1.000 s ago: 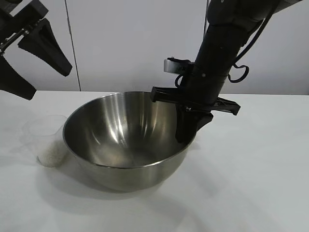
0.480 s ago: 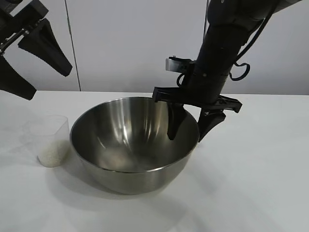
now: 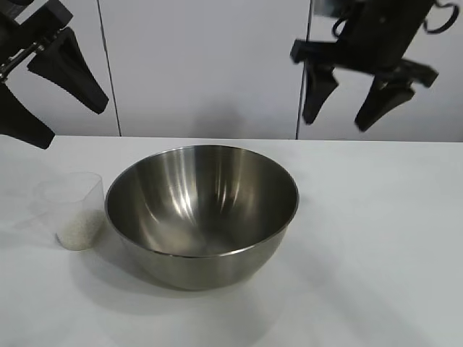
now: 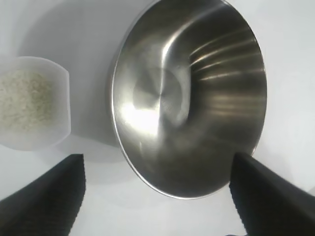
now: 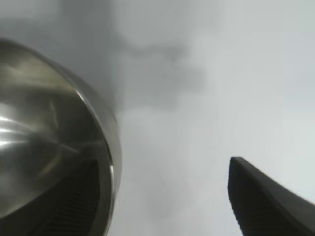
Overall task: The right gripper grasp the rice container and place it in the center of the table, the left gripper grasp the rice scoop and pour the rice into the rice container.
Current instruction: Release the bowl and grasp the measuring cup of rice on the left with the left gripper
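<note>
The rice container (image 3: pixel 202 206), a wide shiny steel bowl, stands upright and empty in the middle of the white table (image 3: pixel 376 238). The rice scoop (image 3: pixel 76 210), a clear plastic cup, stands close beside it on the left with white rice (image 3: pixel 78 230) in its bottom. My right gripper (image 3: pixel 336 121) hangs open high above the bowl's far right rim, holding nothing. My left gripper (image 3: pixel 72 129) hovers open at the upper left, above the scoop. From the left wrist I see bowl (image 4: pixel 187 98) and scoop (image 4: pixel 34 103) below the open left gripper (image 4: pixel 156 160). The right wrist view shows the bowl's rim (image 5: pixel 106 147) beside the open right gripper (image 5: pixel 160 167).
A pale wall with panel seams (image 3: pixel 99 65) stands behind the table. Bare tabletop lies to the right of the bowl and in front of it.
My right gripper opened, let go of the bowl's rim and rose up and to the right. The bowl settled flat, a little clear of the scoop. The left arm stayed still.
</note>
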Available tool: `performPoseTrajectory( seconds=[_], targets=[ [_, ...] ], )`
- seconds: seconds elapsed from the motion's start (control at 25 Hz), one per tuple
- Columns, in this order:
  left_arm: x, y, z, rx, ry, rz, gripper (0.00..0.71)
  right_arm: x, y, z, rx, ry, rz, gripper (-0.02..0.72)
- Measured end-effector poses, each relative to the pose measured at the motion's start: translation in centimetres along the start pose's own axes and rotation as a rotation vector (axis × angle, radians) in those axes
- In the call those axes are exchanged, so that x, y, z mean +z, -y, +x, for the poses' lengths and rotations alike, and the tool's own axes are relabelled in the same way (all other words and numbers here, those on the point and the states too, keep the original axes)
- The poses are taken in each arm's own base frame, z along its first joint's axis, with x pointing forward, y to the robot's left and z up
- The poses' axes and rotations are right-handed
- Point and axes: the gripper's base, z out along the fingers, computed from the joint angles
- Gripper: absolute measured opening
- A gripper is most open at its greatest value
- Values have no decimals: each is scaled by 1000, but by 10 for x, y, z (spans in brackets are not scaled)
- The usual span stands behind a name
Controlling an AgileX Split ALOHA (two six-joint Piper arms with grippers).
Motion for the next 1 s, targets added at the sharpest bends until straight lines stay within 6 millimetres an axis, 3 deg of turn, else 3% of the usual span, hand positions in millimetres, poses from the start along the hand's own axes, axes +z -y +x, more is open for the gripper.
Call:
performPoseTrajectory(
  seconds=[0.2,0.36,0.44,0.56,0.68,0.76,0.88,1.0],
  targets=[
    [0,0,0,0,1,0,582,-85,54,13,1,126,177,506],
    [0,0,0,0,1,0,582,-160,92,42,61,243,376,506],
    [0,0,0,0,1,0,582,-200,98,61,104,331,442,506],
    [0,0,0,0,1,0,582,-257,82,97,126,494,492,506],
    [0,0,0,0,1,0,582,-307,42,141,60,683,444,506],
    [0,0,0,0,1,0,582,-329,17,174,-13,786,388,506],
    [0,0,0,0,1,0,582,-349,-6,234,-84,903,333,506],
    [0,0,0,0,1,0,582,-346,-14,290,-108,976,318,505]
  ],
)
